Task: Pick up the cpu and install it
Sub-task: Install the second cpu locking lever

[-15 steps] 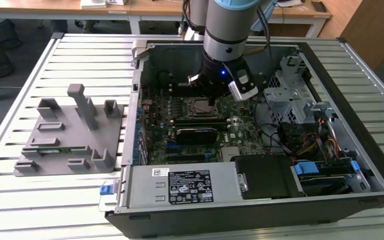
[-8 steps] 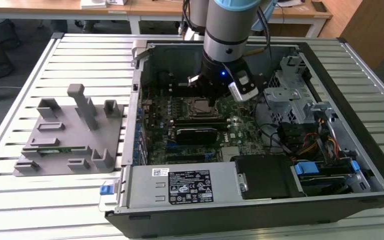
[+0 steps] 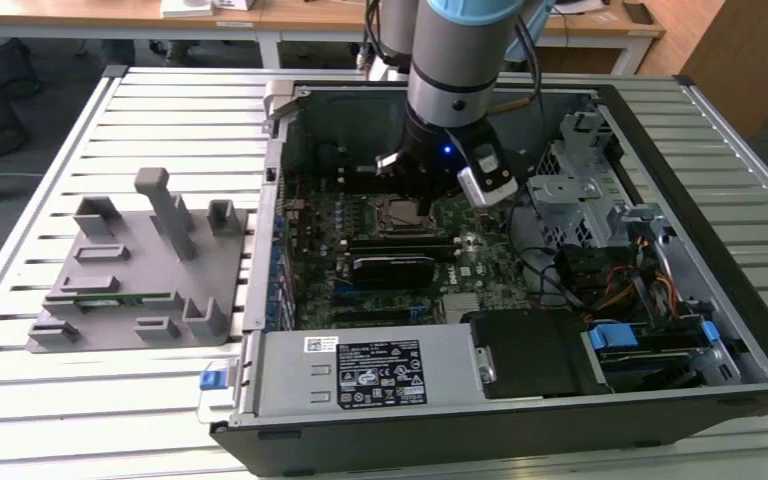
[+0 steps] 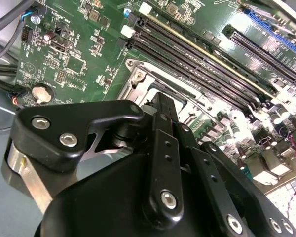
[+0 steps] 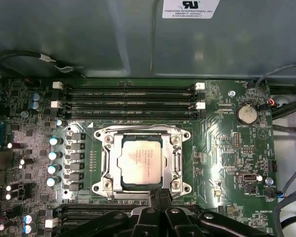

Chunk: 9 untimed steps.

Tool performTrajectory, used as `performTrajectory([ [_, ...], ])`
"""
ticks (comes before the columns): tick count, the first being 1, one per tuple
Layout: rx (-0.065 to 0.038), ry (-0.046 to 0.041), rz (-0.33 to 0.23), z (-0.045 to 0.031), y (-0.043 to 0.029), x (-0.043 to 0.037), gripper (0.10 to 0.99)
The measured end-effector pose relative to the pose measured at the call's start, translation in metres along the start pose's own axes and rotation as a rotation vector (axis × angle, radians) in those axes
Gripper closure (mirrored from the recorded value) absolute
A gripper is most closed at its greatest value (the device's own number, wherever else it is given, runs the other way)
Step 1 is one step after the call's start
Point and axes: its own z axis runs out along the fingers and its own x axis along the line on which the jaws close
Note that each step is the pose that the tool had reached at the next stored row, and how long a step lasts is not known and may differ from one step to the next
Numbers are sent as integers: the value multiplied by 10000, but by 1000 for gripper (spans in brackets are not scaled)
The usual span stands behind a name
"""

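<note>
The cpu [image 5: 139, 161] sits in its socket; we see the hand [image 5: 159, 197] closed and empty just beside it. The computer case [image 3: 704, 330] rests on a slatted metal surface [image 3: 171, 100]; wooden desks [image 3: 291, 15] stand behind.

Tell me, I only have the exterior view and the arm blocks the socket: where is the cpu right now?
Observer: In the first wrist view the cpu lies inside the socket frame, silvery top up.
Operator: Is the hand holding it?
Observer: No. The hand is shut on nothing, with its tips by the frame's edge, apart from the cpu.
</note>
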Motion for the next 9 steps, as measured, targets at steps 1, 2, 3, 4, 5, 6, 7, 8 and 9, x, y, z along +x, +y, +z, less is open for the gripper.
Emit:
performTrajectory([
  [1, 0, -1, 0, 1, -4, 3, 980],
  [2, -1, -2, -1, 4, -7, 10, 980],
  [3, -2, -1, -2, 6, -8, 19, 980],
  [4, 0, -1, -1, 7, -8, 26, 980],
  [5, 1, 0, -1, 6, -9, 33, 980],
  [6, 1, 0, -1, 7, -12, 39, 980],
  [7, 1, 0, -1, 6, -18, 44, 980],
  [8, 0, 1, -2, 5, -32, 48, 980],
  [9, 0, 1, -2, 4, -47, 53, 980],
])
